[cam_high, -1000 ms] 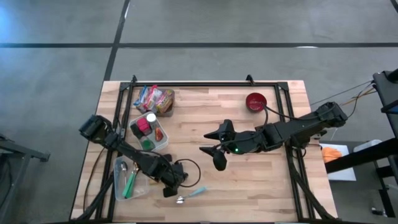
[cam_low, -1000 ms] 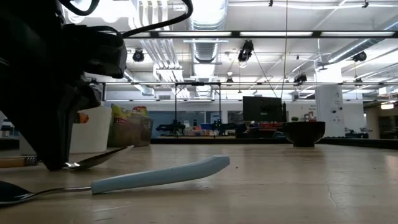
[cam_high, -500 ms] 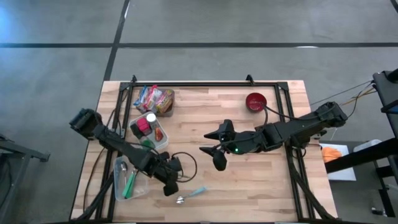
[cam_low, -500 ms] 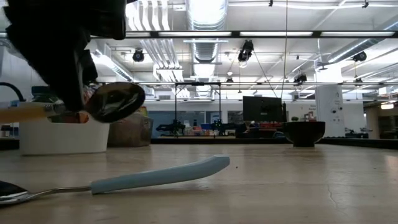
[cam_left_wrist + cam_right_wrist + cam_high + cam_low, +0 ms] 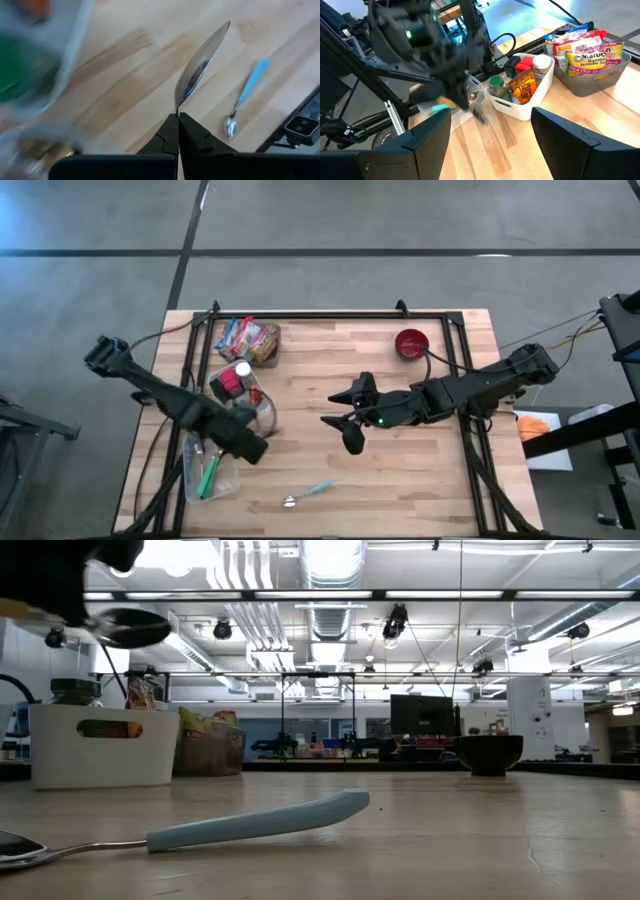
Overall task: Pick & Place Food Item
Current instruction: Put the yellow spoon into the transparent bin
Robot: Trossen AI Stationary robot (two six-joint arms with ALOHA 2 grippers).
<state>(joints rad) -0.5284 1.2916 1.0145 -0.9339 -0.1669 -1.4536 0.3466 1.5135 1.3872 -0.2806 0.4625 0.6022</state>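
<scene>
- My left fingers (image 5: 178, 131) are pressed together on the thin handle of a metal spoon (image 5: 200, 65), whose bowl points away from them.
- In the low view this spoon (image 5: 125, 628) is in the air, high above the desk (image 5: 420, 830), with its bowl nearly level.
- In the high view my left fingers (image 5: 248, 442) are above the near left part of the desk, between the clear utensil tray (image 5: 207, 470) and the white bin (image 5: 240, 392).
- The clear utensil tray holds a green utensil; I cannot tell what else is in it.
- A second spoon with a light blue handle (image 5: 308, 492) lies flat on the desk near the front edge, apart from my left fingers. My left wrist view shows it also (image 5: 244, 96).
- My right fingers (image 5: 490, 132) stand wide apart and hold nothing. In the high view they (image 5: 342, 412) are above the middle of the desk.
- The white bin (image 5: 520, 107) contains small bottles and a seasoning packet.
- Behind it, at the far left of the desk, a grey tray with food packets (image 5: 250, 338) stands; one packet is ramen noodle soup (image 5: 590, 52).
- A red bowl (image 5: 411, 343) is at the far right part of the desk, well apart from both arms.
</scene>
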